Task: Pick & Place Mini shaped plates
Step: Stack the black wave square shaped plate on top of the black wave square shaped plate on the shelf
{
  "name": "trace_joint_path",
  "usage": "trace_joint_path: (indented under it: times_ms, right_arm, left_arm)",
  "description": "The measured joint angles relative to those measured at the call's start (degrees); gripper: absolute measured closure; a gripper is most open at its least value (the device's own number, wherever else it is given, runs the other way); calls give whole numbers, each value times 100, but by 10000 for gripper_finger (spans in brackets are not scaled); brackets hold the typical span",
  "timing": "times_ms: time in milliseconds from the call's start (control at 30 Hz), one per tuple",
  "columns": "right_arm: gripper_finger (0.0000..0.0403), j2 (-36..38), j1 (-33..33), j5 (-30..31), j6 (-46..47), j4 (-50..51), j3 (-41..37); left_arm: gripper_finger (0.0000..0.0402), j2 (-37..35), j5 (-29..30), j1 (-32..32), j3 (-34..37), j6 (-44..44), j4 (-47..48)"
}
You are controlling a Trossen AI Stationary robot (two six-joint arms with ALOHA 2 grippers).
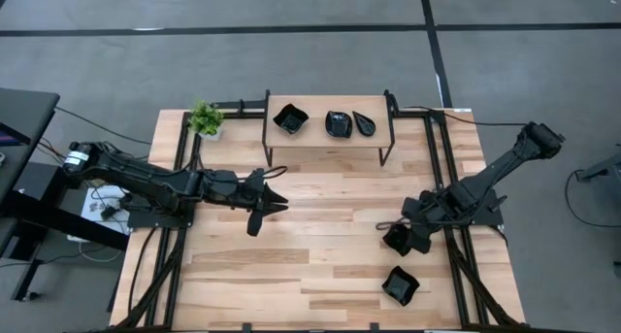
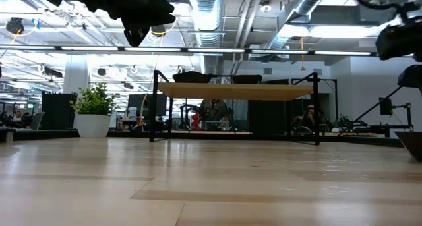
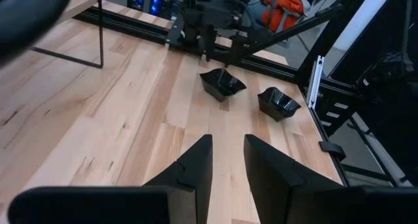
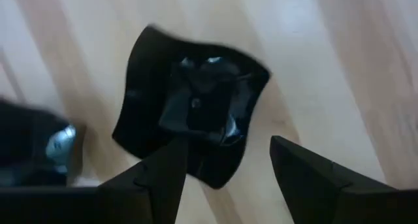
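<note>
Fingers of the right gripper (image 4: 225, 165) are standing apart over a glossy, likely slippery, rigid plate (image 4: 196, 113) near the desk's right edge; its wavy rim is offering the best hold.

The left gripper (image 3: 227, 160) is hovering mid-desk, fingers slightly apart, empty.

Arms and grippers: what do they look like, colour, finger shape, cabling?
Both arms are dark, jointed and near-black. The left gripper and right gripper each carry two flat, matte-black fingers tapering to angular tips. Black cables trail off the table from the arm bases. White markings visible on the left arm.
</note>
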State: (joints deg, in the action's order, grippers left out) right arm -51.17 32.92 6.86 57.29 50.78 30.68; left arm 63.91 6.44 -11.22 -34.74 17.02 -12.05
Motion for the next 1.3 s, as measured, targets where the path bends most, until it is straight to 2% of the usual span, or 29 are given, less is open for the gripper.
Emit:
trace_joint_path:
  times_ms: [100, 400, 733, 1067, 1300]
  right_arm:
    - [191, -74, 193, 1, -313, -1, 0]
    - [220, -66, 599, 655, -537, 152, -38]
    - [246, -65, 724, 478, 110, -848, -729]
    - [272, -65, 713, 507, 166, -845, -752]
    - [322, -65, 713, 517, 180, -841, -752]
  left_arm:
    - [312, -1, 0, 0, 0, 0, 0]
    - [312, 1, 0, 0, 0, -20, 0]
    - [312, 1, 0, 2, -2, -63, 0]
    - [312, 0, -1, 1, -2, -67, 0]
    - [312, 1, -2, 2, -2, -68, 2]
